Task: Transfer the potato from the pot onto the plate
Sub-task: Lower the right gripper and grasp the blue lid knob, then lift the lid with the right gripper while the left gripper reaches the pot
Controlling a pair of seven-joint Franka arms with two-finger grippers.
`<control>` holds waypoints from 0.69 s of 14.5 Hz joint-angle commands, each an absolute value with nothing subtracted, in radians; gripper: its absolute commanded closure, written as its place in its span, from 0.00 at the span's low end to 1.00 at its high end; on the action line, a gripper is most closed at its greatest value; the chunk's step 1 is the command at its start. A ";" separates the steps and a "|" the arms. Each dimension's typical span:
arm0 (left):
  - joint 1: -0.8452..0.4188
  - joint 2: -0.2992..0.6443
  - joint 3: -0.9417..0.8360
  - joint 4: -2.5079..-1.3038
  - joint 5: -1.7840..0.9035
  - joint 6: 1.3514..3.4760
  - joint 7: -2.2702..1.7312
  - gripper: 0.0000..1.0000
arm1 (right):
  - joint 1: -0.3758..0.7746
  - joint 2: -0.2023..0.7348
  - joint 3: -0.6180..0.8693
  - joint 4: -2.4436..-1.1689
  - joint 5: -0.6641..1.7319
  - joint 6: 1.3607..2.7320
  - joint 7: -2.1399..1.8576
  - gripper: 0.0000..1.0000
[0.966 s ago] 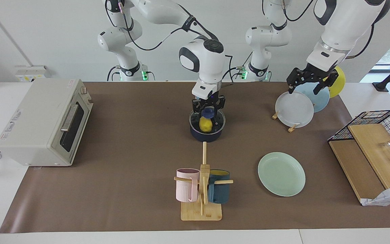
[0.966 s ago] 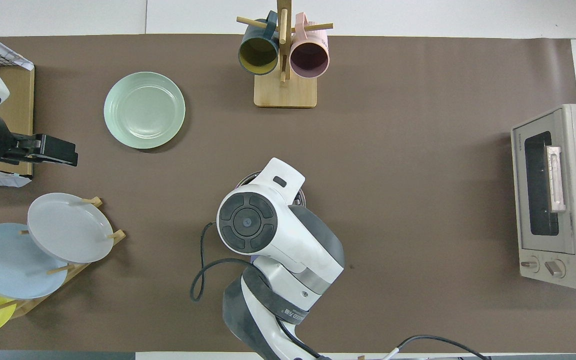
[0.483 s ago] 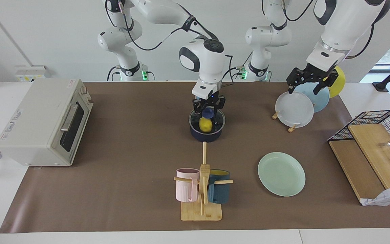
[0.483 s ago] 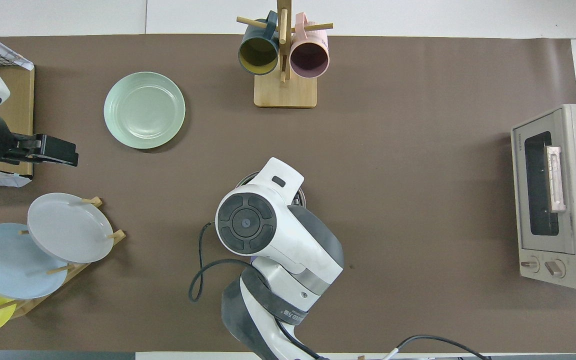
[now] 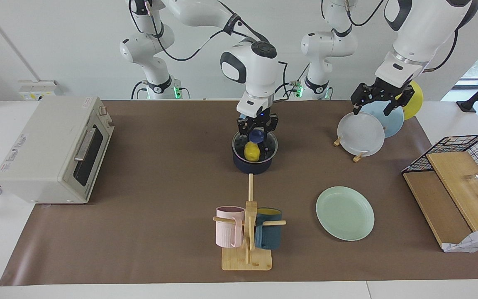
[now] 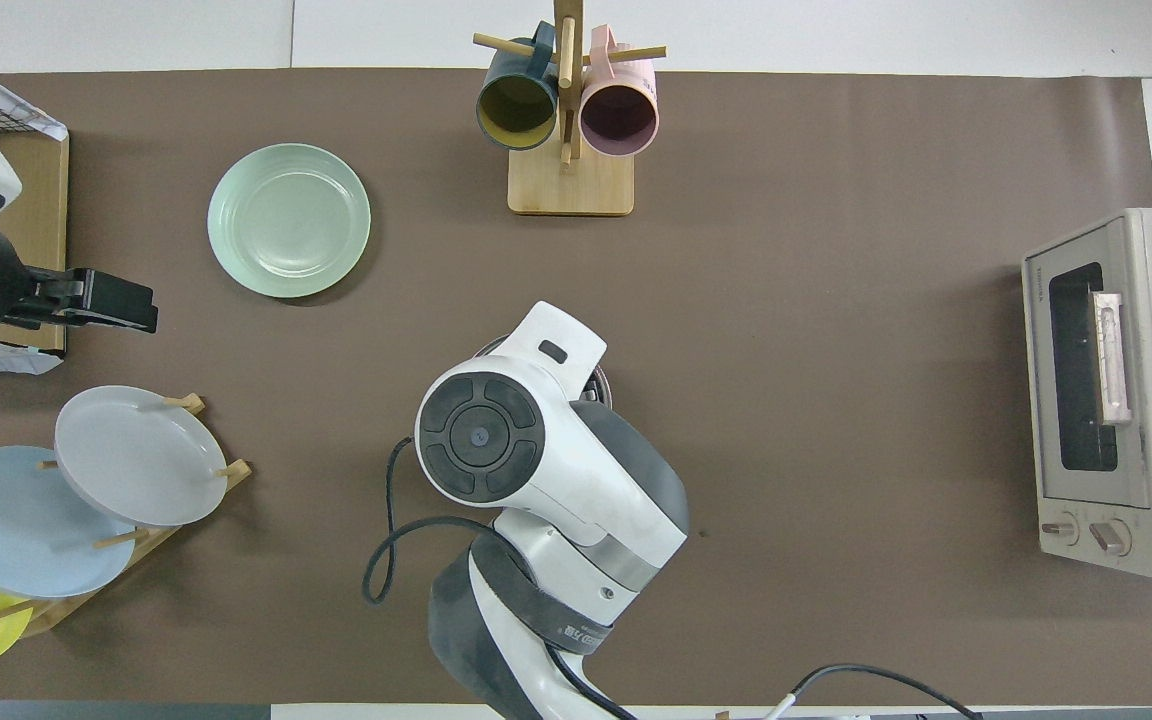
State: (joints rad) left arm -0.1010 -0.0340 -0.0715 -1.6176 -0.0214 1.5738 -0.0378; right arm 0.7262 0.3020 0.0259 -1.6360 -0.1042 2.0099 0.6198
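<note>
The dark blue pot [image 5: 252, 166] stands mid-table with the yellow potato [image 5: 252, 152] inside, seen through a clear lid [image 5: 273, 146] with a blue knob [image 5: 257, 135]. My right gripper [image 5: 257, 136] points straight down over the pot and is shut on that knob, and the lid seems slightly raised. In the overhead view the right arm covers the pot except a bit of rim [image 6: 598, 384], and the potato is hidden. The mint-green plate [image 5: 345, 213] [image 6: 289, 220] lies bare, farther from the robots, toward the left arm's end. My left gripper [image 5: 372, 109] [image 6: 106, 302] waits open beyond the plate rack.
A plate rack [image 5: 361, 133] with white, light-blue and yellow plates stands near the left arm's base. A mug tree [image 5: 247, 232] with a pink and a dark blue mug stands farther out than the pot. A toaster oven [image 5: 52, 149] and a wire basket [image 5: 467, 146] are at the ends.
My right gripper has risen a little over the pot with the knob in its fingers, and the lid has come up slightly. The left arm has not moved.
</note>
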 commanded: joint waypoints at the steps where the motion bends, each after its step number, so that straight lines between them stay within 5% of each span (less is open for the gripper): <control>1: -0.136 -0.080 -0.066 -1.692 -0.015 1.627 -0.095 0.00 | 0.683 0.281 0.023 -1.609 -0.120 1.967 0.539 0.37; 10: -0.351 -0.112 -0.066 -1.867 -0.015 1.819 -0.467 0.00 | 0.482 0.276 0.023 -1.609 -0.118 1.963 0.220 0.37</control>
State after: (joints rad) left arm -0.2786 -0.0905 -0.0768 -1.7862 -0.0217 1.7262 -0.3583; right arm 0.5194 0.2840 0.0098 -1.6127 -0.1046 1.9755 0.2801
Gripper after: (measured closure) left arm 0.000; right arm 0.330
